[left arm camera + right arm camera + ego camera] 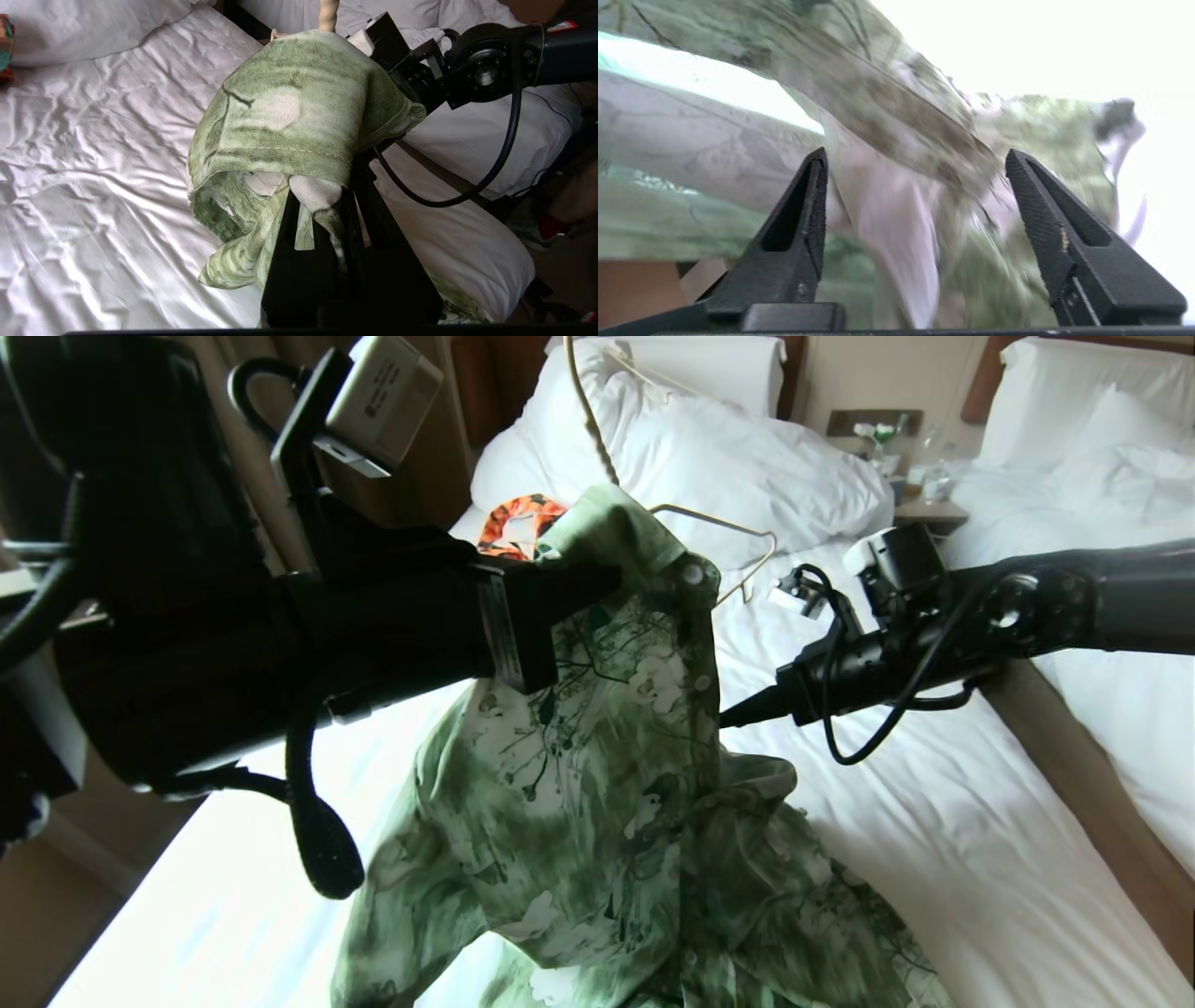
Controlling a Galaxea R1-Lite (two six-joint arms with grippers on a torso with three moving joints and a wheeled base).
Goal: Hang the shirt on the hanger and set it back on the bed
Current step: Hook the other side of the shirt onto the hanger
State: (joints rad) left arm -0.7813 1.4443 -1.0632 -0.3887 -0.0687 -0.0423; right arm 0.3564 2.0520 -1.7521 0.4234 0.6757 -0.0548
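The green flowered shirt [597, 784] hangs from its collar above the bed [934, 859], its lower part heaped on the white sheet. My left gripper [607, 581] holds it up, shut on a fold of cloth [308, 191] under the collar. The cream hanger [738, 527] is partly inside the shirt. One shoulder end sticks out bare to the right, and its hook [328, 14] rises above the collar. My right gripper [733, 714] points at the shirt's button edge from the right. It is open [915, 186], with shirt cloth just ahead of its fingers [810, 205].
An orange patterned garment [513, 523] lies by the big white pillows [728, 448]. A second bed [1120, 709] stands to the right across a narrow gap, with a nightstand holding bottles [920, 476] behind. A person's foot [551, 228] shows beside the bed.
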